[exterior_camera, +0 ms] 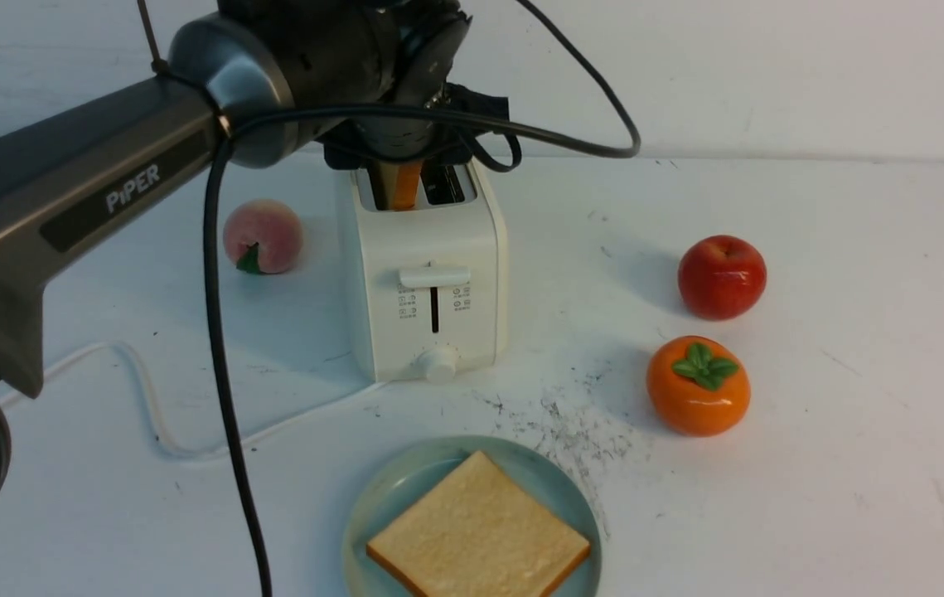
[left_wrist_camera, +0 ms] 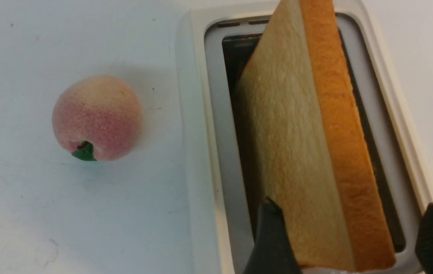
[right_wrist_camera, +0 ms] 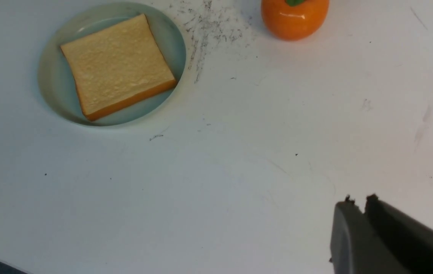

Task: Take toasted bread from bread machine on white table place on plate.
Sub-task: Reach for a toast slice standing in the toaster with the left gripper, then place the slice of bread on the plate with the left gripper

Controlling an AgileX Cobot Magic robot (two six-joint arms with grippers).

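Your left tool [left_wrist_camera: 355, 205] hangs spread over the toaster [exterior_camera: 426, 274], astride the slice [left_wrist_camera: 296, 152] standing in its left slot; other slice [exterior_camera: 478, 531] lies on the plate [exterior_camera: 405, 485] before the toaster; right tool [right_wrist_camera: 359, 199] clenched

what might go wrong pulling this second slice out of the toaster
The tan, orange-crusted toy bread slice leans across the slot of the white boxy plastic toaster; the open left fingers straddle it off-centre, so closing could catch only a corner and slip.
The round blue-green glazed plate already holds a flat slice, so the second may overhang or slide off.
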